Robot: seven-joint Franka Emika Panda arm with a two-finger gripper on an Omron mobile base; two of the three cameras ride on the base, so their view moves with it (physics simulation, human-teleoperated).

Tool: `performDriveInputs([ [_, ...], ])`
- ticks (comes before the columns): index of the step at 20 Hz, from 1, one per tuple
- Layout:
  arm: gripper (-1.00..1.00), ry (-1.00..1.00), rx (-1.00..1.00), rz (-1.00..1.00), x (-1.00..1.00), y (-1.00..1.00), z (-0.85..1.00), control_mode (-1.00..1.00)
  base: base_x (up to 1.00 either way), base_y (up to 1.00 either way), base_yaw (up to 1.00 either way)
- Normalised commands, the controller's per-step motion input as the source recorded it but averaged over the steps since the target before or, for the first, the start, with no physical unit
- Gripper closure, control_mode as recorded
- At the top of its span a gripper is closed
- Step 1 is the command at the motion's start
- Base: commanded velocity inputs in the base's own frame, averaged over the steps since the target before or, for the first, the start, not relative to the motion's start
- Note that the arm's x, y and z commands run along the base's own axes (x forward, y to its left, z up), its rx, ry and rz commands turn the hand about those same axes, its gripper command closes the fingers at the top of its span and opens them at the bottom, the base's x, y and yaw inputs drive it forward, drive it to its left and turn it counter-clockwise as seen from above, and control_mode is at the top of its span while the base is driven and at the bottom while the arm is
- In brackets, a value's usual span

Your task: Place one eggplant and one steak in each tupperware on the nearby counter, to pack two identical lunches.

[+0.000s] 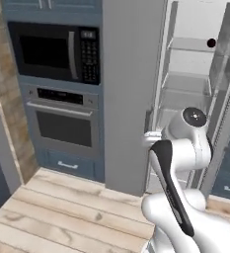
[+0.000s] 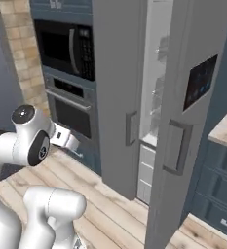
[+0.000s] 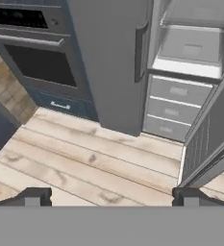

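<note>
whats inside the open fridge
The fridge shows clear shelves, and a small dark round thing sits high on the back shelf, likely an eggplant. Grey drawers sit below. Their contents are hidden.

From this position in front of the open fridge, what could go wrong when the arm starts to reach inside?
1. The open fridge door stands close beside the arm; a wide swing could strike it.
2. The eggplant lies high and deep on an upper shelf, a long reach.
3. The gripper points at the floor, so it needs a big reorientation near the shelves.
</note>
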Motion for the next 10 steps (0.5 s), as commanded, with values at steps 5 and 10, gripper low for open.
performDriveInputs([
  [5,-1.0,0.0,0.0,0.0,0.0,0.0,0.0,1.0,0.97,0.77,-0.77],
  [10,-1.0,0.0,0.0,0.0,0.0,0.0,0.0,1.0,0.56,0.3,-0.7],
])
